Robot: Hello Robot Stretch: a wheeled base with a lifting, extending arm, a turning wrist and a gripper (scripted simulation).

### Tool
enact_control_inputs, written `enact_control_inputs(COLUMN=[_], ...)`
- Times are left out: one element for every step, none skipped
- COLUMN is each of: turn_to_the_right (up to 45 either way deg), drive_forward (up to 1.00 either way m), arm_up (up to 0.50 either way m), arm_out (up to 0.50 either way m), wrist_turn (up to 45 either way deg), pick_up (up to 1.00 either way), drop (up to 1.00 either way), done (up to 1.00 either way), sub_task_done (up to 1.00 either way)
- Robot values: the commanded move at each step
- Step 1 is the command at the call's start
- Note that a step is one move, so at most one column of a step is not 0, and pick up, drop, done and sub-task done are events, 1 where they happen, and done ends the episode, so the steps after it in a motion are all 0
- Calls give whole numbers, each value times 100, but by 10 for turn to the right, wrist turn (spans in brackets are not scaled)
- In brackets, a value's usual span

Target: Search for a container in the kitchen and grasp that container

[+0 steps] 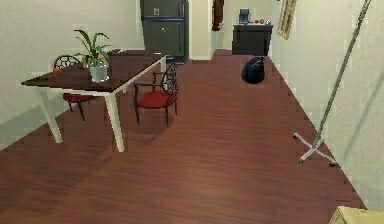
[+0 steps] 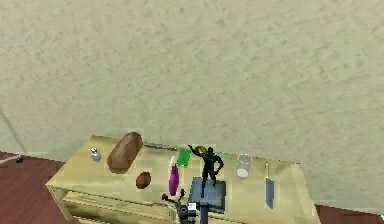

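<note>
A pale wooden sideboard (image 2: 100, 185) stands against the speckled wall in the arm side view. On it, towards the right, stands a small clear container (image 2: 243, 166) like a glass. My gripper (image 2: 207, 160) is low at the front edge of the top, left of that container. A green thing (image 2: 184, 158), a purple thing (image 2: 172, 178) and a yellow thing (image 2: 197, 150) lie beyond the fingers. I cannot tell whether the gripper holds anything.
The top also carries a brown loaf (image 2: 125, 150), a small grey shaker (image 2: 96, 153) and a yellow-handled knife (image 2: 270, 190). Ahead are a dark table (image 1: 120, 72) with a potted plant (image 1: 96, 55), red chairs (image 1: 157, 98), a black bag (image 1: 254, 70) and a lamp stand (image 1: 318, 148) by the right wall.
</note>
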Motion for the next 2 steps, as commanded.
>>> enact_control_inputs(turn_to_the_right=[0, 0], drive_forward=[0, 0], arm_up=[10, 0], arm_out=[0, 0], wrist_turn=[0, 0], pick_up=[0, 0], drop=[0, 0], done=[0, 100], sub_task_done=[0, 0])
